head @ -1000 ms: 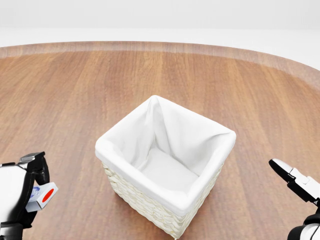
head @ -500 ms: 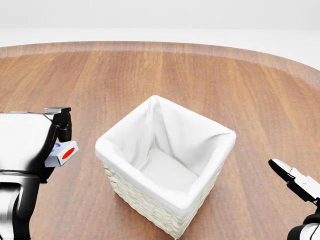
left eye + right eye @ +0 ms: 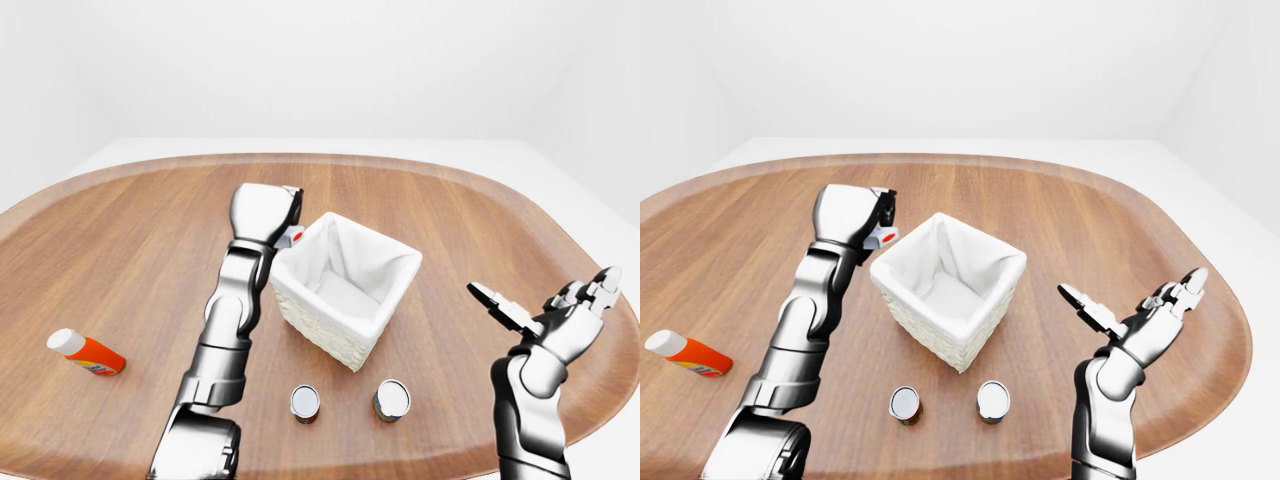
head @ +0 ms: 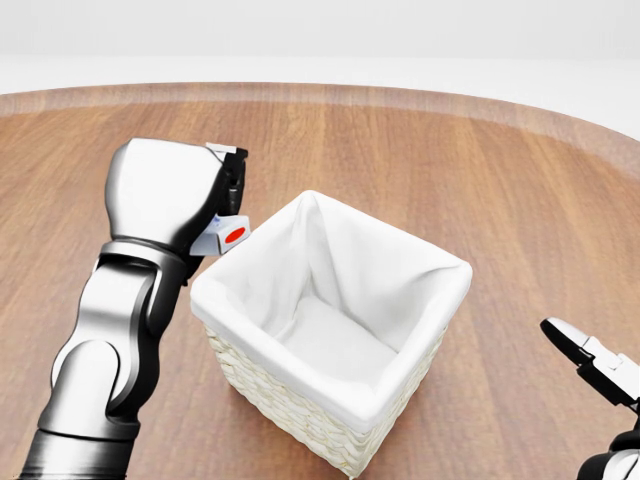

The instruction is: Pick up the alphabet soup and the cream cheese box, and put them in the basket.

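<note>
1. The left hand (image 4: 215, 205) grips the small white cream cheese box with a red oval (image 4: 224, 236), held just left of the white-lined wicker basket (image 4: 300, 395), beside its far-left rim; the basket opening lies to the right
2. The right hand (image 3: 545, 310) is spread open and empty, well right
3. Two metal-topped cans (image 3: 305, 402) stand near on the wooden tabletop (image 3: 130, 250); which is the alphabet soup I cannot tell

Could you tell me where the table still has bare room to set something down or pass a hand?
The widest bare wood lies between the orange bottle and the left arm, and across the table above the basket. It is crowded below the basket, by the two cans, and at its upper-left rim, where the left hand holds the cream cheese box.
</note>
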`<state>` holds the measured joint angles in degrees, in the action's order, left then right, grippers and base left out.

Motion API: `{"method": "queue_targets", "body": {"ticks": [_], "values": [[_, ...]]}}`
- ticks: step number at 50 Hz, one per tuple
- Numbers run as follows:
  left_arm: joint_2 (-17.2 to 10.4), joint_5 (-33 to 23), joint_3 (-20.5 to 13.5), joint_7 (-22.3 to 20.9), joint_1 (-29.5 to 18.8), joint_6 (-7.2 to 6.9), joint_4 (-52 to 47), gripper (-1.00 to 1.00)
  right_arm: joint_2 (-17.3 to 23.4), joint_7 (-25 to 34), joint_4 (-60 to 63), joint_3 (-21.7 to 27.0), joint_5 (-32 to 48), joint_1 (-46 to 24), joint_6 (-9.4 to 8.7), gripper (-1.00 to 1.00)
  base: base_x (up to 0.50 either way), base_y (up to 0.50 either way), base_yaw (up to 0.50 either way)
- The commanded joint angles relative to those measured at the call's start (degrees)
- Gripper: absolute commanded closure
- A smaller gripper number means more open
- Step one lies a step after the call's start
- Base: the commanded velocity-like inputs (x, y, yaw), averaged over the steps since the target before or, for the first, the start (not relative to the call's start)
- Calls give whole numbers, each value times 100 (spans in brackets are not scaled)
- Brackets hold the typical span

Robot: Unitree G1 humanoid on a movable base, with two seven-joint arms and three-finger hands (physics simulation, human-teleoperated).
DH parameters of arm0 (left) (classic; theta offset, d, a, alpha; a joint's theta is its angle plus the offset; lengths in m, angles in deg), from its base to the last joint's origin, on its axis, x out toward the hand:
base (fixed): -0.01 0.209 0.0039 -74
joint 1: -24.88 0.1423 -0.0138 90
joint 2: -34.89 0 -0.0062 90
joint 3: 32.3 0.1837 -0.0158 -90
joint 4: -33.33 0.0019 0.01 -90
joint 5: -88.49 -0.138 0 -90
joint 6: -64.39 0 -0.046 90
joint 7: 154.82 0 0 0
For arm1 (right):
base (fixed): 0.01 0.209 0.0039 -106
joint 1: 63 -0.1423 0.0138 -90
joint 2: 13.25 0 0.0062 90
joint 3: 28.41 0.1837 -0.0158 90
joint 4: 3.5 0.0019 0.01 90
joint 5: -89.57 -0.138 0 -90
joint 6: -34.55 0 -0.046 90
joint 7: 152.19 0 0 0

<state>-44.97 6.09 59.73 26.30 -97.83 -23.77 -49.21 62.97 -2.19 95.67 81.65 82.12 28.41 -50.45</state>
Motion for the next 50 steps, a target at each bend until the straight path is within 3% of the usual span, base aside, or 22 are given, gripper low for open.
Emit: {"method": "queue_targets", "body": {"ticks": [1, 9, 12, 14, 22, 25, 36, 38, 40, 41, 45, 50], "values": [[283, 90, 324, 460, -1218, -303, 1596, 100, -4, 0, 16, 2, -8, 8, 0, -100, 0, 0, 0], [397, 127, 387, 1015, -2072, -366, 3123, 100, -12, 0, 51, -7, 7, 18, 0, -100, 0, 0, 0], [455, 231, 420, 1213, -2383, -326, 3772, 100, -9, 0, 10, -10, 14, 4, 0, -100, 0, 0, 0], [527, 362, 436, 1338, -2680, -223, 4364, 100, -9, 0, 41, -13, 18, 19, 0, -100, 0, 0, 0], [777, 308, 632, 1900, -3498, -315, 6072, 100, -17, 0, 48, -18, 31, 19, 0, -100, 0, 0, 0], [893, 391, 616, 1859, -3583, -242, 6394, 100, -11, 0, -27, -15, 30, -8, 0, -100, 0, 0, 0], [1207, 127, 789, 1800, -3582, -488, 6773, 100, -8, 0, -9, -14, -4, 5, 0, -100, 0, 0, 0], [1231, 365, 602, 1627, -3537, -202, 6841, 100, -12, 0, 37, -14, -4, 17, 0, -100, 0, 0, 0], [1232, 367, 624, 1616, -3545, -102, 6868, 100, -14, 0, 28, -12, -3, 19, 0, -100, 0, 0, 0], [1228, 401, 587, 1632, -3543, -182, 6902, 100, -11, 0, 17, -8, -8, 16, 0, -100, 0, 0, 0], [1264, 320, 652, 1640, -3456, -271, 6964, 100, 1, 0, -29, -10, -5, -4, 0, -100, 0, 0, 0], [1313, 141, 684, 1729, -3359, -314, 7018, 100, -12, 0, 52, -7, -5, 36, 0, -100, 0, 0, 0]]}}
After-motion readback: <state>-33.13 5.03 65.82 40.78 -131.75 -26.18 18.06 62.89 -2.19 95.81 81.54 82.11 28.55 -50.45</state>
